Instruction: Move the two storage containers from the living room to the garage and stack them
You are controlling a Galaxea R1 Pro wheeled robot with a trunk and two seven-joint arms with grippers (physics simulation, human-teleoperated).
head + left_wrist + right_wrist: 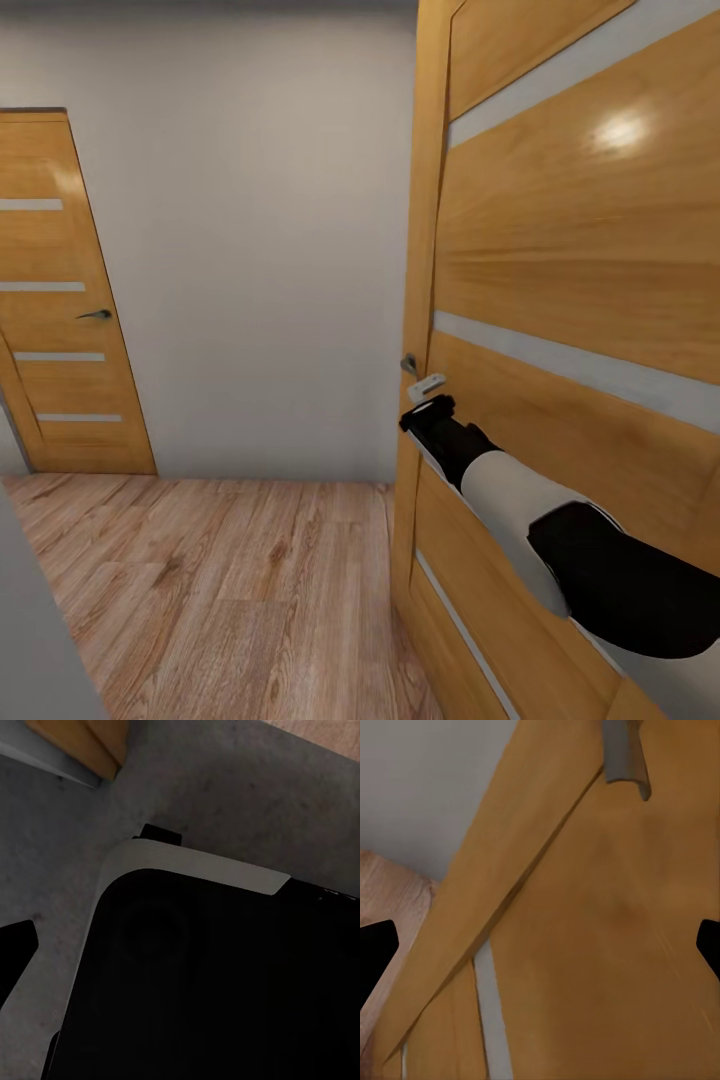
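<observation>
The two storage containers are out of view. My right arm reaches forward to a wooden door point(560, 300) that stands ajar close on the right. My right gripper point(425, 410) is at the door's edge, just below its grey lever handle point(420, 378). In the right wrist view the fingertips point(375, 952) stand wide apart against the door panel with nothing between them, and the handle point(622, 754) lies ahead of them. In the left wrist view one dark fingertip point(15, 952) of my left gripper hangs over grey concrete floor point(225, 787), beside my black, white-trimmed base point(210, 975).
A light wood-plank floor point(220, 590) runs ahead to a plain white wall point(260, 250). A second, closed wooden door point(60, 300) with a lever handle is at the far left. A grey wall edge point(30, 640) crowds the near left.
</observation>
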